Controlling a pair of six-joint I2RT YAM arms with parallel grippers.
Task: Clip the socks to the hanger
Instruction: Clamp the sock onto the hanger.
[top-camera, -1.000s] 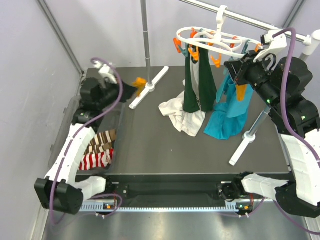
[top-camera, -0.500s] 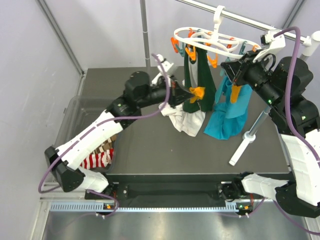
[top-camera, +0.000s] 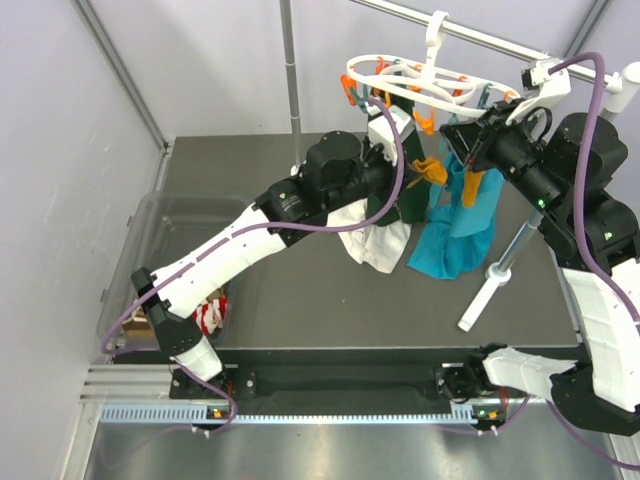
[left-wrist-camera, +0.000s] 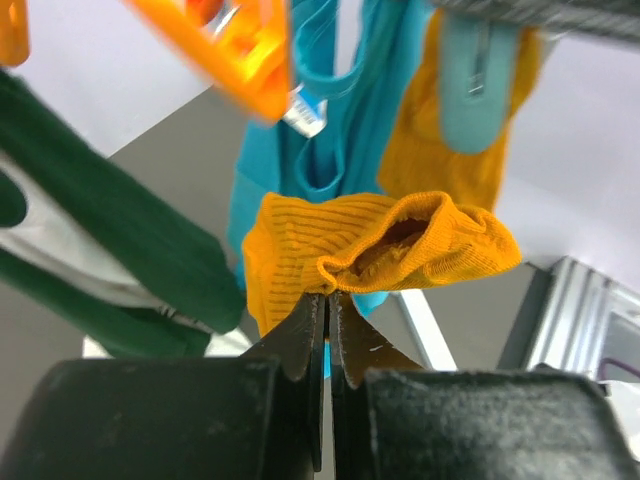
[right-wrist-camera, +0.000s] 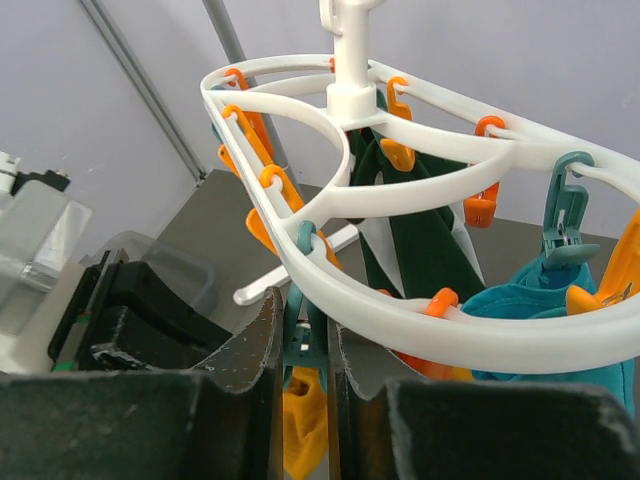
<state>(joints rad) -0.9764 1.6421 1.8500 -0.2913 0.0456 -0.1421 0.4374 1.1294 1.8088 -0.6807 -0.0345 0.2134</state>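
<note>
The white oval hanger (top-camera: 430, 85) hangs from the rail with orange and teal clips; its ring (right-wrist-camera: 480, 335) fills the right wrist view. My left gripper (top-camera: 418, 178) is shut on a mustard-orange sock (top-camera: 433, 171) and holds it up under the hanger's near side. In the left wrist view my left gripper (left-wrist-camera: 328, 295) pinches the sock's (left-wrist-camera: 380, 250) cuff edge. My right gripper (top-camera: 468, 140) is shut on a teal clip (right-wrist-camera: 305, 345), squeezing it in the right wrist view (right-wrist-camera: 305, 310). A second mustard sock (left-wrist-camera: 440, 150) hangs below that clip. A red-and-white striped sock (top-camera: 208, 315) lies in the bin.
A clear plastic bin (top-camera: 150, 230) stands at the table's left edge. Green (top-camera: 385, 195), white (top-camera: 365, 240) and teal (top-camera: 455, 240) garments hang from the hanger down to the table. Grey rail poles stand at the back (top-camera: 290, 70) and right (top-camera: 505, 255).
My left arm swung from the bin at the left across to the hanger, carrying the mustard sock up beside the right gripper. The right arm has barely moved.
</note>
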